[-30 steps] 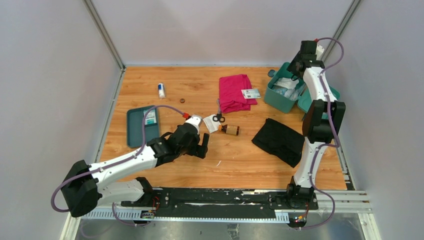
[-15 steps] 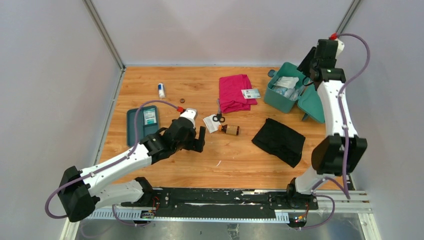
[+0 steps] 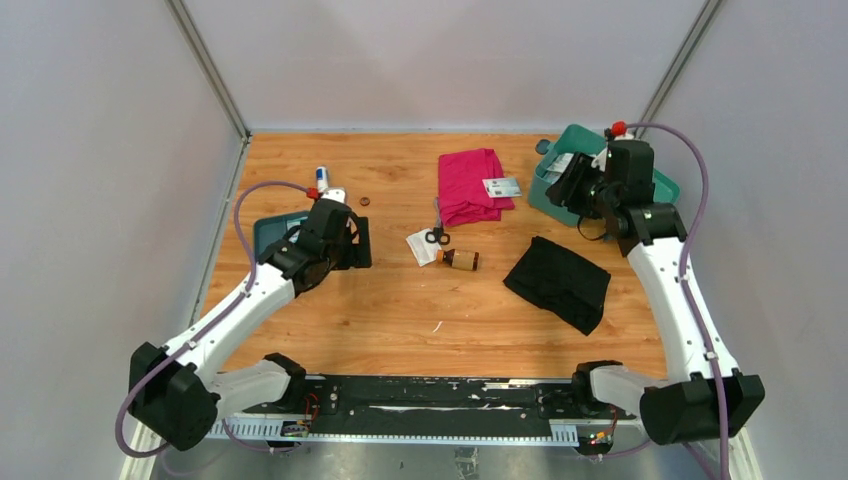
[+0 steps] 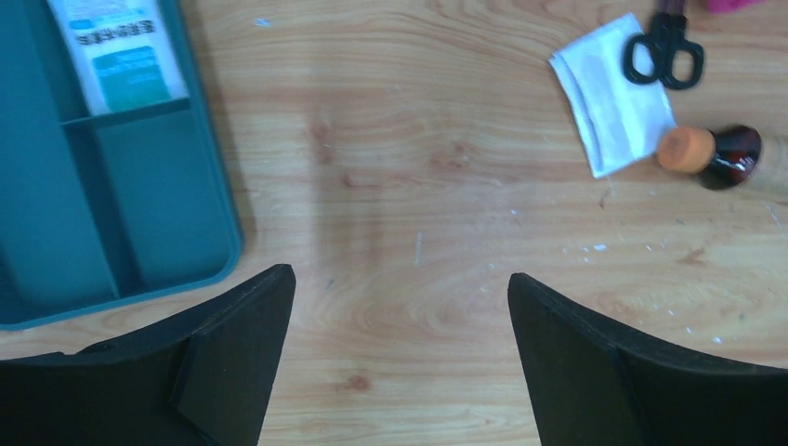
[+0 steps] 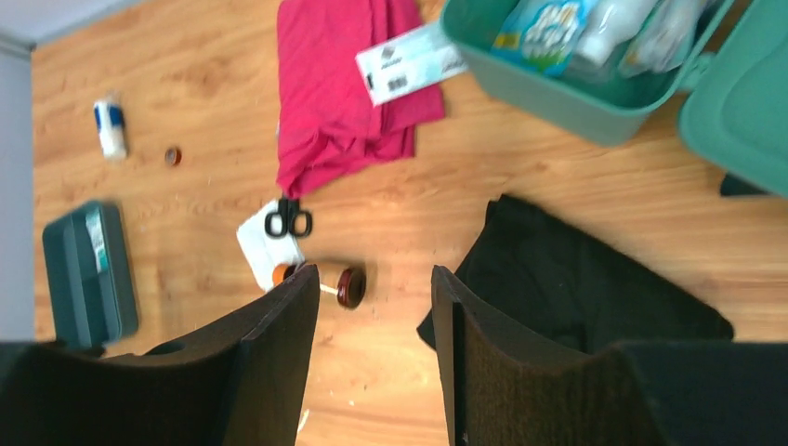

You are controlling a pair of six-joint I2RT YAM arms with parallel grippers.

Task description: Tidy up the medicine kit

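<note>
While the left gripper [image 4: 398,279] gapes wide, empty, right gripper [image 5: 374,274] half-open, empty; boxy teal plastic medicine kit [image 5: 558,100].

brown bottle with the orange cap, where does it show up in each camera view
Top external: the brown bottle lies mid-table, left of the black cloth.
Left wrist: at the right edge, upper part, cap pointing left.
Right wrist: lower centre-left.
Shared landmark: the black-handled scissors, next to the cap and partly on a white packet.
</note>
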